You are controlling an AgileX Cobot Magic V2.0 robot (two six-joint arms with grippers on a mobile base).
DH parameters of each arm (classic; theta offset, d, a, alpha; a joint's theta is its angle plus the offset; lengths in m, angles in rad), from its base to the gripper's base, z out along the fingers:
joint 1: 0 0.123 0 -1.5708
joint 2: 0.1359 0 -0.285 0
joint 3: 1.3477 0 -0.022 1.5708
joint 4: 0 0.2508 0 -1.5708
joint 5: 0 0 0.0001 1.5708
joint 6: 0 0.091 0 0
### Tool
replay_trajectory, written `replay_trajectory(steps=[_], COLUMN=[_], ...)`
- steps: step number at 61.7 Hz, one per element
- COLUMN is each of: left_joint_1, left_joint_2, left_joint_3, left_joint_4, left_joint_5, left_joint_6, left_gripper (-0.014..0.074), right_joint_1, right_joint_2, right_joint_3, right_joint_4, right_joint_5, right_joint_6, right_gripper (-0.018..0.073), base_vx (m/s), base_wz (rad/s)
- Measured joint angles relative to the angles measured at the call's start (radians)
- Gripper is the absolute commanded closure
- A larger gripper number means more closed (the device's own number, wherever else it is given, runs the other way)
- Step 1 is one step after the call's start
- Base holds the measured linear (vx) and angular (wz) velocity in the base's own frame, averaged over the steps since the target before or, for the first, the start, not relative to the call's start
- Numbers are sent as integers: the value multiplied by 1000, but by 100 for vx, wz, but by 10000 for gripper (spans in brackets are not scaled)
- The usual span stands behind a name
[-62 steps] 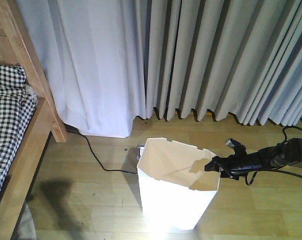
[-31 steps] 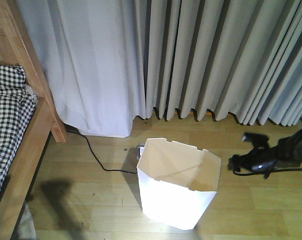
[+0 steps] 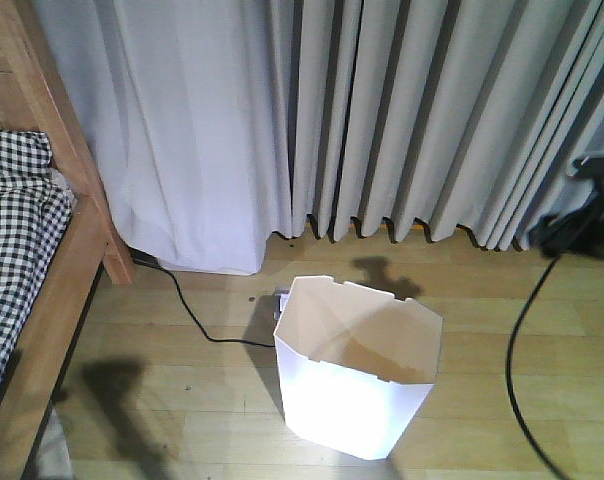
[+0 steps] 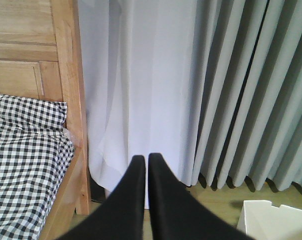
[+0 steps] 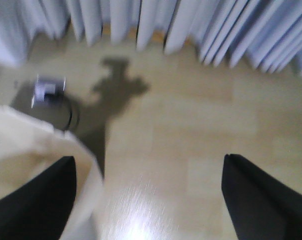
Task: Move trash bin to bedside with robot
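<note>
The white faceted trash bin point(image 3: 354, 390) stands upright on the wooden floor, a little right of the bed point(image 3: 52, 300), with open floor between them. The bed has a light wooden post point(image 4: 66, 95) and checked bedding point(image 4: 26, 155). In the front view my right arm point(image 3: 585, 222) hangs at the far right edge, well clear of the bin. My right gripper point(image 5: 148, 159) is open over bare floor, with the bin's rim point(image 5: 66, 145) beside its left finger. My left gripper point(image 4: 143, 158) is shut on nothing and points at the curtain beside the bedpost. A corner of the bin point(image 4: 273, 220) shows at lower right.
Grey curtains point(image 3: 382, 120) hang along the back wall. A black cable point(image 3: 187, 310) runs from the bedpost to a small white plug block point(image 3: 280, 298) behind the bin. Another black cable point(image 3: 522, 340) hangs from my right arm to the floor.
My right arm has let go of the bin's right rim and swung right and upward to the frame's edge. The bin has stayed where it was.
</note>
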State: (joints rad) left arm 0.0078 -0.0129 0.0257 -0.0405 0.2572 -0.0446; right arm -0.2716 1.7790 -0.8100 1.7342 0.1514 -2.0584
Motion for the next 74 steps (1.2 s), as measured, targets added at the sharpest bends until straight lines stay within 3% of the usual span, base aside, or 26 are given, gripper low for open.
replay_trajectory(steps=[18,33,40,55,63,74], left_joint_1=[0,0,0,0,0,0], left_joint_2=[0,0,0,0,0,0], left_joint_3=[0,0,0,0,0,0], left_joint_4=[0,0,0,0,0,0], left_joint_5=[0,0,0,0,0,0], left_joint_6=[0,0,0,0,0,0], left_gripper=[602,602,602,602,602,602], right_joint_1=[0,5,85,329,379,386], right_joint_2=[-536,-946,-1063,-1333,-1491,-1667], right_joint_3=[174,290,322,472,550,586], right_joint_4=[0,0,0,15,24,26], right_joint_5=[23,51,-26,-353,-411,-418], right_joint_6=[12,131,143,210,233,238], right_gripper=[-25,-25,-25,-25,-25,-25], base_vx=[0,0,0,0,0,0], base_wz=[0,0,0,0,0,0])
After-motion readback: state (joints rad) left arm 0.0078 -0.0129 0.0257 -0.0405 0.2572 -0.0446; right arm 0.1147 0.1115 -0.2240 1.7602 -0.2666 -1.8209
